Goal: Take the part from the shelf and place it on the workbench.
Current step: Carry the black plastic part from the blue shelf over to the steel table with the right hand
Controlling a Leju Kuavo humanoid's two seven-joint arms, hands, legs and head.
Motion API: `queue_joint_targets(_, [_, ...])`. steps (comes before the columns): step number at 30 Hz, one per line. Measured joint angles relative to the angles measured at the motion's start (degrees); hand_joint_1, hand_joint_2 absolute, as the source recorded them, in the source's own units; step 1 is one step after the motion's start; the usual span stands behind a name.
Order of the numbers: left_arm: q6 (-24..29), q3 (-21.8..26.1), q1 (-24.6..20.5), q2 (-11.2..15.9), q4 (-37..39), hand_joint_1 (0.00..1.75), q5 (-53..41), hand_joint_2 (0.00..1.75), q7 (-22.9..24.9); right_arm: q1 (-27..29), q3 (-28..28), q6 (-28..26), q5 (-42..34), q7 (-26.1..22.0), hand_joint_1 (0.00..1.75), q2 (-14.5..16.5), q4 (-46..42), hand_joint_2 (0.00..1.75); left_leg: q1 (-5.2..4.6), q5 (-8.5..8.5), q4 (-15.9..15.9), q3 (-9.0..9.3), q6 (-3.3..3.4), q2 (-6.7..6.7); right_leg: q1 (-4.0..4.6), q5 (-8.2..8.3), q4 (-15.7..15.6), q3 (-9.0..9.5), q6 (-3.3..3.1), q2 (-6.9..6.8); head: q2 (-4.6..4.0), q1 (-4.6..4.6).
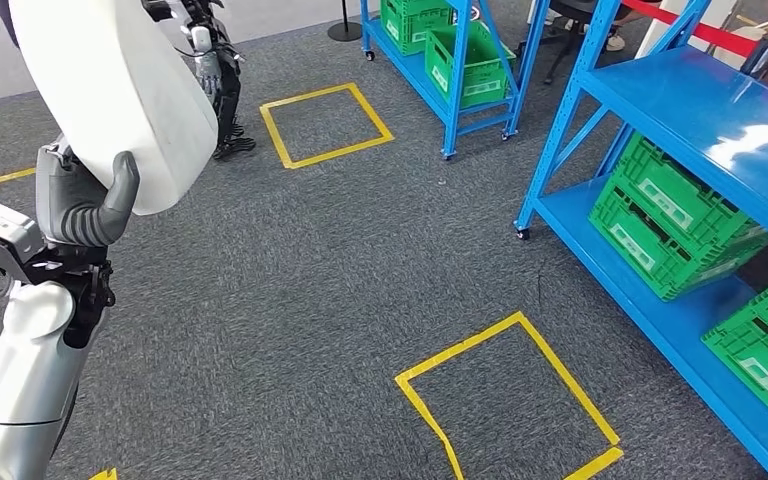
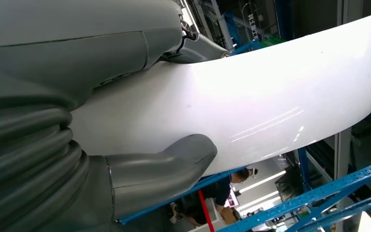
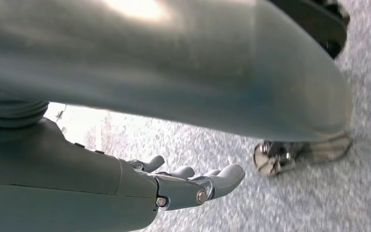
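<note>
Part (image 1: 120, 90), a big white curved shell, sits at ten o'clock in the head view, gripped by the left hand (image 1: 85, 205), thumb pressed on its face. Right hand (image 3: 125, 188) hangs over grey carpet (image 1: 290, 270), fingers spread, holding nothing. Blue shelves (image 1: 700, 130) with green crates (image 1: 665, 220) stand at three o'clock.

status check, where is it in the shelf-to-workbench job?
Pick looks done: the left hand grips the white part, thumb across its face, away from the blue shelf. Right hand is open, holding nothing. Left to do: reach the workbench and set the part down.
</note>
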Motion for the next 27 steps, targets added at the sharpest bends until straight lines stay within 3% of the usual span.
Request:
queue_joint_targets(1, [0.2, -0.1, -0.1, 0.1, 0.0, 1.75, 0.0, 1.75, 0.0, 0.0, 0.0, 0.0, -0.1, 0.0, 0.0, 0.0, 0.0, 0.0, -0.06, -0.52, 0.8, -0.48, -0.23, 1.38, 0.0, 0.19, -0.2, 0.07, -0.46, -0.73, 0.01, -0.16])
queue_joint_targets(3, [0.4, -0.2, -0.4, 0.2, 0.0, 1.75, -0.2, 1.75, 0.0, 0.2, 0.0, 0.0, -0.1, -0.1, 0.0, 0.0, 0.0, 0.0, -0.22, -3.51, 6.1, -2.88, -0.51, 5.1, 0.13, 0.35, -0.5, 0.12, -1.16, -2.29, 0.01, -0.5])
queue_joint_targets(5, [0.5, -0.4, -0.3, 0.3, 0.1, 1.75, -0.3, 1.75, 0.0, 0.4, -0.1, 0.0, -0.1, 0.0, 0.0, 0.0, 0.0, 0.0, -0.19, -6.88, 13.6, -6.16, -0.8, 6.5, 0.39, 0.28, -0.5, 0.05, -1.46, -3.88, 0.01, -0.62])
queue_joint_targets(6, [0.6, -0.4, 0.0, 0.3, 0.2, 1.75, -0.3, 1.75, 0.0, 0.4, -0.1, 0.0, -0.1, 0.0, 0.0, 0.0, 0.0, 0.0, -0.18, -7.43, 15.6, -6.98, -0.85, 6.64, 0.5, 0.24, -0.5, 0.03, -1.52, -4.66, 0.0, -0.63])
queue_joint_targets(7, [0.6, -0.5, 0.2, 0.4, 0.3, 1.75, -0.3, 1.75, 0.0, 0.5, -0.1, 0.0, -0.1, 0.0, 0.0, 0.0, 0.0, 0.0, -0.19, -6.93, 15.5, -6.68, -0.8, 6.78, 0.6, 0.2, -0.5, 0.04, -1.55, -5.45, 0.0, -0.63])
queue_joint_targets(8, [0.6, -0.5, 0.3, 0.4, 0.3, 1.75, -0.3, 1.75, -0.1, 0.4, -0.1, 0.0, -0.1, -0.1, 0.0, 0.0, 0.0, 0.0, -0.23, -5.52, 13.0, -5.15, -0.64, 7.17, 0.7, 0.14, -0.5, 0.1, -1.56, -6.24, 0.0, -0.63])
queue_joint_targets(10, [0.7, -0.5, 0.4, 0.7, 0.2, 1.75, -0.2, 1.75, -0.2, 0.4, -0.1, 0.0, -0.1, -0.1, 0.0, 0.0, 0.0, 0.0, -0.67, -2.57, 4.9, -0.53, 0.07, 9.43, 0.99, -0.08, -0.5, 0.34, -1.43, -7.72, 0.01, -0.63])
queue_joint_targets(12, [0.7, -0.5, 0.3, 0.9, 0.1, 1.75, -0.1, 1.75, -0.4, 0.4, -0.1, 0.1, -0.2, -0.1, 0.0, 0.0, 0.0, 0.0, -1.28, -1.5, 0.3, 1.96, 0.92, 11.07, 1.18, -0.26, -0.5, 0.51, -1.0, -8.95, 0.01, -0.57])
queue_joint_targets(14, [0.7, -0.4, 0.3, 1.2, 0.0, 1.75, 0.0, 1.75, -0.5, 0.2, -0.2, 0.1, -0.2, -0.1, 0.0, 0.0, 0.0, 0.0, -1.56, -1.32, -0.3, 1.88, 1.6, 10.11, 1.16, -0.31, -0.6, 0.67, -0.41, -10.21, 0.0, -0.53])
queue_joint_targets(15, [0.7, -0.4, 0.4, 1.4, 0.0, 1.75, 0.0, 1.75, -0.5, 0.1, -0.2, 0.1, -0.3, -0.1, 0.0, 0.0, 0.0, 0.0, -1.45, -1.08, -0.5, 1.9, 1.9, 9.38, 1.07, -0.47, -0.5, 0.79, -0.05, -10.01, 0.0, -0.49])
queue_joint_targets(17, [0.8, -0.4, 0.3, 1.7, -0.2, 1.75, 0.1, 1.75, -0.5, 0.0, -0.2, 0.3, -0.4, -0.2, 0.0, -0.1, 0.0, 0.0, -1.03, -0.54, -1.2, 2.06, 2.54, 8.05, 0.85, -2.09, 1.7, 0.01, 0.6, -7.07, 0.01, -0.4])
queue_joint_targets(19, [0.9, -0.4, 0.4, 1.8, -0.3, 1.75, 0.4, 1.75, -0.6, 0.2, -0.3, 0.4, -0.4, -0.3, 0.0, -0.1, 0.0, 0.0, -0.79, -0.26, -1.4, 1.95, 2.89, 6.78, 0.62, -5.51, 8.2, -3.07, 0.94, -3.51, 0.01, -0.25])
queue_joint_targets(21, [1.0, -0.4, 0.9, 1.8, -0.3, 1.75, 0.6, 1.75, -0.7, 0.4, -0.3, 0.5, -0.4, -0.3, 0.0, -0.1, 0.0, 0.0, -0.75, -0.21, -1.2, 1.63, 2.94, 5.25, 0.51, -7.59, 14.4, -6.33, 1.11, -2.65, 0.0, -0.18])
queue_joint_targets(22, [1.0, -0.4, 1.2, 1.8, -0.3, 1.75, 0.7, 1.75, -0.7, 0.5, -0.3, 0.6, -0.4, -0.3, 0.0, -0.2, 0.0, 0.0, -0.69, -0.2, -1.0, 1.49, 2.88, 4.37, 0.42, -7.09, 15.0, -6.78, 1.18, -2.56, 0.0, -0.18])
queue_joint_targets(24, [1.1, -0.4, 1.3, 2.0, -0.3, 1.75, 0.7, 1.75, -0.7, 0.5, -0.3, 0.7, -0.4, -0.3, 0.0, -0.3, 0.0, 0.0, -0.48, -0.26, -0.5, 1.23, 2.56, 2.66, 0.06, -3.44, 9.7, -4.44, 1.32, -1.74, -0.01, -0.17])
queue_joint_targets(25, [1.2, -0.3, 1.3, 2.1, -0.4, 1.75, 0.8, 1.75, -0.8, 0.5, -0.3, 0.7, -0.3, -0.3, 0.0, -0.4, 0.0, 0.0, -0.37, -0.32, -0.2, 1.06, 2.25, 1.85, -0.17, -1.87, 6.0, -2.68, 1.46, -0.45, -0.01, -0.17])
queue_joint_targets(27, [1.3, -0.1, 1.3, 2.3, -0.5, 1.75, 0.8, 1.75, -0.8, 0.4, -0.3, 0.9, -0.2, -0.3, 0.0, -0.4, 0.0, 0.0, -0.3, -0.4, 0.3, 0.6, 1.41, 0.38, -0.37, -0.34, 1.3, -0.49, 1.4, 1.35, 0.0, -0.12])
